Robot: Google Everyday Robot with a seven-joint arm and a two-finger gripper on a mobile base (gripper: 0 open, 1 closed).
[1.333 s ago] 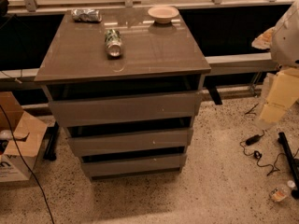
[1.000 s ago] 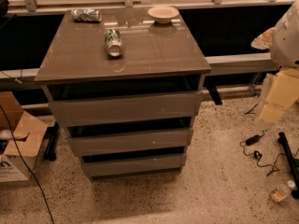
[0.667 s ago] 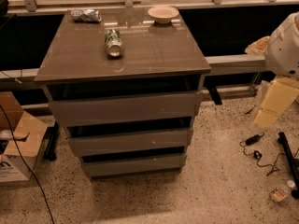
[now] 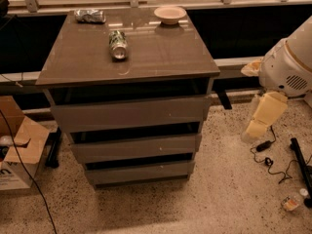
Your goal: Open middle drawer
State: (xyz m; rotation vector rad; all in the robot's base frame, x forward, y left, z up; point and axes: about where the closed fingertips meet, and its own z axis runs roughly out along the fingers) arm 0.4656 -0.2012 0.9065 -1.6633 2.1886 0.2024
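The middle drawer (image 4: 136, 148) is the medium-height grey-brown front panel in a three-drawer cabinet (image 4: 127, 57). It sits between the taller top front (image 4: 129, 113) and the slimmer bottom front (image 4: 139, 172), with a dark gap above it. My arm's white housing (image 4: 287, 67) is at the right edge. The gripper (image 4: 263, 115) hangs below it as a cream-coloured part, well to the right of the cabinet at about top-drawer height, touching nothing.
On the cabinet top lie a green can (image 4: 118, 44) on its side, a crumpled packet (image 4: 89, 16) and a pale bowl (image 4: 170, 14). A cardboard box (image 4: 19, 152) stands on the floor at the left. Cables and a charger (image 4: 265, 147) lie on the floor at the right.
My arm and gripper have moved left and slightly down, closer to the cabinet's right side. The drawers and the things on top have not moved.
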